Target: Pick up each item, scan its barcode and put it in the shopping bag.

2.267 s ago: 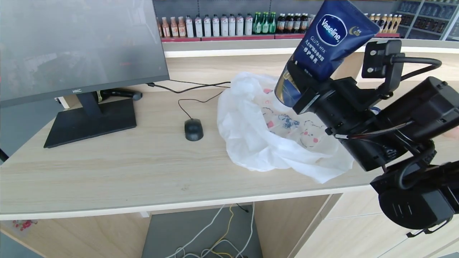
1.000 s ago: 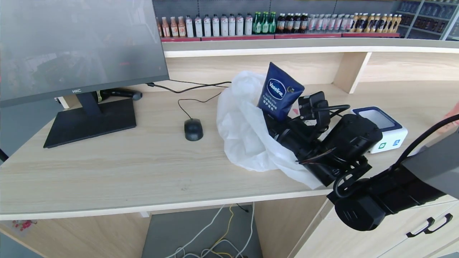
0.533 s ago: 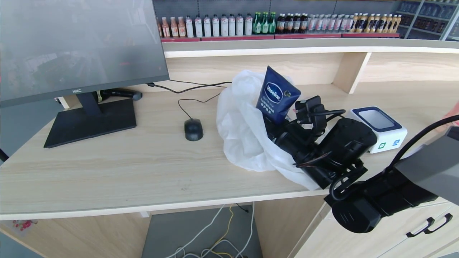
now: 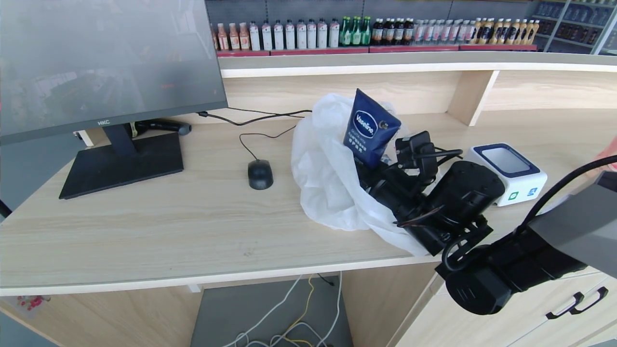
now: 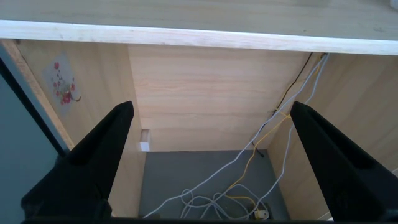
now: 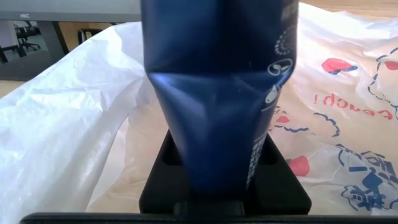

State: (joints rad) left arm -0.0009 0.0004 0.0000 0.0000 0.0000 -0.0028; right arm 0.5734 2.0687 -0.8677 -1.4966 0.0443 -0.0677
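Observation:
My right gripper (image 4: 370,166) is shut on the lower end of a dark blue lotion tube (image 4: 370,127), which stands upright and leans a little. Tube and gripper sit inside the mouth of the white plastic shopping bag (image 4: 328,183) on the wooden counter. In the right wrist view the tube (image 6: 217,93) rises from the gripper (image 6: 221,171), with the bag's printed wall (image 6: 348,124) behind it and white folds (image 6: 74,137) beside it. My left gripper (image 5: 211,109) hangs open below the counter's front edge, nothing between its fingers.
A white barcode scanner box (image 4: 508,173) stands right of the bag. A monitor (image 4: 106,58), a mouse (image 4: 260,174) and its cable lie to the left, with a black handheld scanner (image 4: 159,126) behind the monitor stand. Loose cables (image 5: 249,180) hang under the counter.
The right gripper brought the tube down from high up near the camera into the bag's mouth. Over the last second it edged slightly leftward. The bag's near side has bunched up.

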